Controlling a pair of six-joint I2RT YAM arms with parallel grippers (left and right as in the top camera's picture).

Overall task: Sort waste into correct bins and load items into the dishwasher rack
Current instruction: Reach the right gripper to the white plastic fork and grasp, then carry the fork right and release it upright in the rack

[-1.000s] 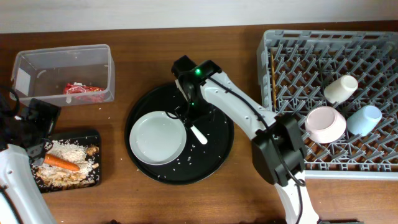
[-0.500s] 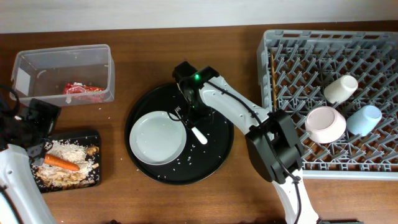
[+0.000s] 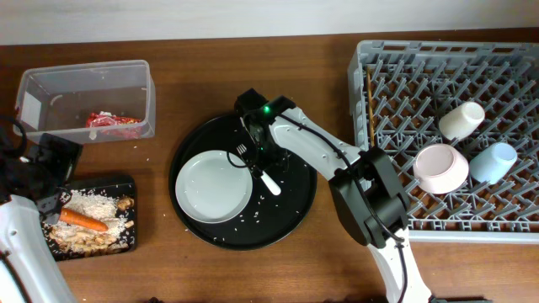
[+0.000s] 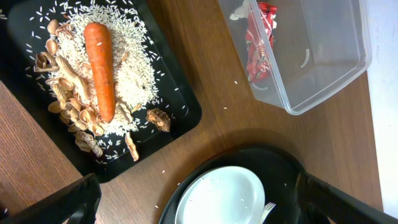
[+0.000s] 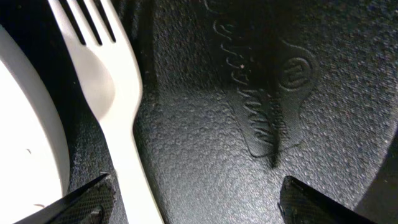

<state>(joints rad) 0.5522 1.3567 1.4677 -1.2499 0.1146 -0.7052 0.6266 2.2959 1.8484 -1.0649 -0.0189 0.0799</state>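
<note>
A white fork (image 3: 259, 169) lies on the big round black tray (image 3: 295, 210), its tines by the rim of the pale grey plate (image 3: 212, 185). My right gripper (image 3: 264, 154) is low over the fork's handle. In the right wrist view the fork (image 5: 118, 124) runs between the open fingers of the right gripper (image 5: 205, 205), close to the left fingertip, with the plate (image 5: 25, 143) at the left edge. My left gripper (image 4: 196, 208) hangs open and empty above the table, beside the shallow black tray (image 3: 128, 182) that holds rice (image 3: 88, 204) and a carrot (image 4: 99, 68).
The clear tub (image 3: 84, 97) at the back left holds a red wrapper (image 3: 114, 122). The grey rack (image 3: 446, 84) on the right carries a bowl (image 3: 440, 167), a white cup (image 3: 461, 119), a blue cup (image 3: 493, 162) and chopsticks (image 3: 368, 105). A brown chunk (image 4: 158, 118) lies in the shallow tray.
My right gripper has shifted slightly down and over the fork's handle, and its jaws have narrowed a little. The left arm has not moved.
</note>
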